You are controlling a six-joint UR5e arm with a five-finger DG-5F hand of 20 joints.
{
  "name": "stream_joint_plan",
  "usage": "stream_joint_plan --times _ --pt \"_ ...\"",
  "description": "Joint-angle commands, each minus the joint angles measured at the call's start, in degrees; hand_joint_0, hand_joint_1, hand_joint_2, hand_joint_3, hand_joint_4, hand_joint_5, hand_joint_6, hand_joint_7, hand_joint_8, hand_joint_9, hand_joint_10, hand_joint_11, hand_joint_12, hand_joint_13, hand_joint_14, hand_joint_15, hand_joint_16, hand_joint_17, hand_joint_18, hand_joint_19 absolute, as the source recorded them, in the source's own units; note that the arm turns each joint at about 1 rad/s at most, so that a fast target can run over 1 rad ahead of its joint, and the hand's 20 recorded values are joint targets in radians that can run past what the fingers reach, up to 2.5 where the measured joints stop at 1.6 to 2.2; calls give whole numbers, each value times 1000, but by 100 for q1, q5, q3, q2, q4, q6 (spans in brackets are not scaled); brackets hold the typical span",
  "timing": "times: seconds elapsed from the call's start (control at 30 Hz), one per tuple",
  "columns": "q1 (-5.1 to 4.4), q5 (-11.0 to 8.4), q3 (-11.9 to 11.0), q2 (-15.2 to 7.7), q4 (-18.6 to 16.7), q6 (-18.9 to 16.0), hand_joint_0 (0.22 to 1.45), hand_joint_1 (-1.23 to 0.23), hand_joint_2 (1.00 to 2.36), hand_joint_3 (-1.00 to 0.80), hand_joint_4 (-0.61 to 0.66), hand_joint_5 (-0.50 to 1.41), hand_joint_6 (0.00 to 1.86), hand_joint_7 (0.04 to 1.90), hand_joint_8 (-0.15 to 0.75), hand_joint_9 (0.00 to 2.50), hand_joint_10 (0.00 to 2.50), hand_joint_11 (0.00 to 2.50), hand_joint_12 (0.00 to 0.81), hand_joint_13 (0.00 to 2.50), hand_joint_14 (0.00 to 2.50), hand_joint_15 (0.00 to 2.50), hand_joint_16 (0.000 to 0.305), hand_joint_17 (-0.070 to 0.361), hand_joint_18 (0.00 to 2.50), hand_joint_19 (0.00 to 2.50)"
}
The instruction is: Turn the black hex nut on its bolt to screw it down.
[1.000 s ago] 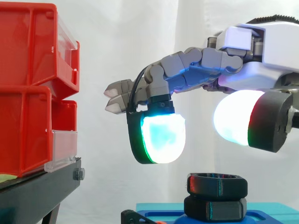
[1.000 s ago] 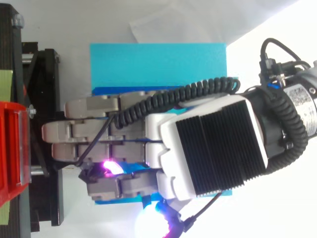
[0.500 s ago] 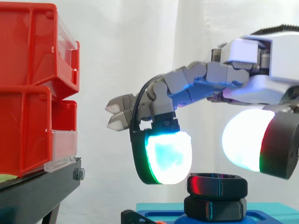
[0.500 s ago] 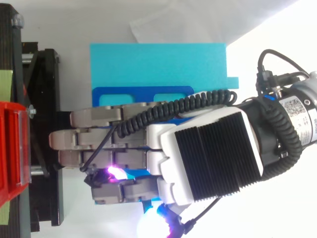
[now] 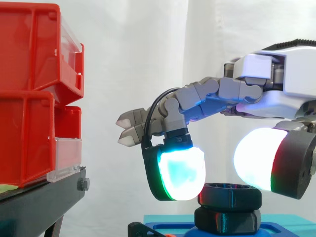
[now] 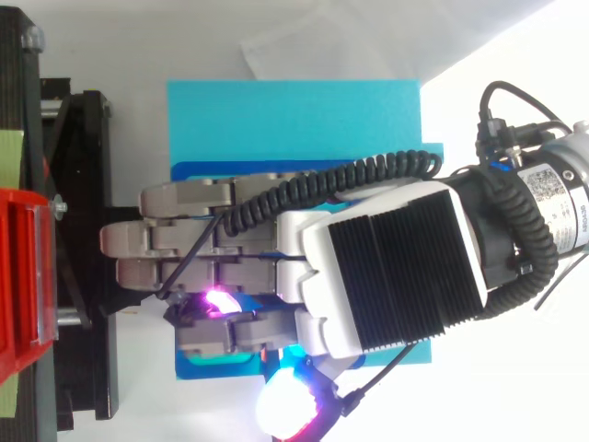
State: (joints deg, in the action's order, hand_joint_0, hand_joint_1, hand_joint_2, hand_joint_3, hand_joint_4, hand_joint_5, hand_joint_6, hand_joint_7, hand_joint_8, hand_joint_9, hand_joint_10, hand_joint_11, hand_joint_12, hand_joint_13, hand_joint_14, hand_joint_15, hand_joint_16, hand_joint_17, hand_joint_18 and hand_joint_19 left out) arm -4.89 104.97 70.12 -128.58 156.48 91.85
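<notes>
The black hex nut (image 5: 231,196) sits on top of a second black hex piece (image 5: 227,220) on a blue base (image 5: 170,230). My hand (image 5: 269,94) reaches in from the right and hangs just above it. One finger is bent down, its cyan-white pad (image 5: 180,173) at the nut's left edge. The thumb's white pad (image 5: 259,165) hangs at the nut's upper right. Whether either pad touches the nut I cannot make out. The other fingers stretch out to the left. From above, the hand (image 6: 386,276) covers the nut.
Stacked red bins (image 5: 29,98) stand on a black stand (image 5: 39,202) at the left, close to the outstretched fingertips. A teal foam pad (image 6: 294,120) lies under the blue base. A white curtain hangs behind.
The hand has come down and a little to the right. The bent finger's pad and the thumb's pad dropped from above the nut to its level.
</notes>
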Motion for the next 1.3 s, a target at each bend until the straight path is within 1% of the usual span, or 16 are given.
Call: stream_joint_plan --times 0.0,0.07,0.2,0.4,0.53,0.67,0.87,1.0,1.2,1.27 --pt "23 6 1 0 49 26 470 -409 1000 -500 219 -141 549 1380 253 411 0 0 338 221 0 0 59 132 336 51" --pt "32 15 1 0 84 61 453 -476 1000 -500 234 -148 555 1358 260 411 0 0 348 209 0 0 61 136 337 42" --pt "32 24 1 0 67 70 436 -536 1000 -500 247 -152 562 1330 268 413 0 0 357 203 0 0 62 140 340 33" --pt "32 24 1 0 49 114 430 -547 1000 -500 256 -153 563 1334 270 414 0 0 360 203 0 0 63 142 342 32" --pt "14 24 1 0 49 141 427 -548 1000 -500 248 -154 552 1345 270 416 0 0 363 201 0 0 64 143 342 37" --pt "-30 -3 1 0 49 149 424 -547 1000 -500 253 -155 544 1367 273 415 0 0 366 200 0 0 64 144 343 29" --pt "-38 -3 1 0 14 158 424 -528 1000 -500 252 -153 531 1375 273 416 0 0 366 199 0 0 64 144 341 36" --pt "-38 -3 1 0 14 185 427 -486 1000 -500 244 -152 522 1385 272 415 0 0 366 198 0 0 63 143 337 39" --pt "-12 15 1 0 14 228 444 -354 1000 -500 232 -146 512 1375 266 413 0 0 357 190 0 0 62 139 325 52" --pt "-3 15 1 0 14 228 444 -337 1000 -500 239 -144 522 1366 265 414 0 0 354 188 0 0 62 139 324 58"
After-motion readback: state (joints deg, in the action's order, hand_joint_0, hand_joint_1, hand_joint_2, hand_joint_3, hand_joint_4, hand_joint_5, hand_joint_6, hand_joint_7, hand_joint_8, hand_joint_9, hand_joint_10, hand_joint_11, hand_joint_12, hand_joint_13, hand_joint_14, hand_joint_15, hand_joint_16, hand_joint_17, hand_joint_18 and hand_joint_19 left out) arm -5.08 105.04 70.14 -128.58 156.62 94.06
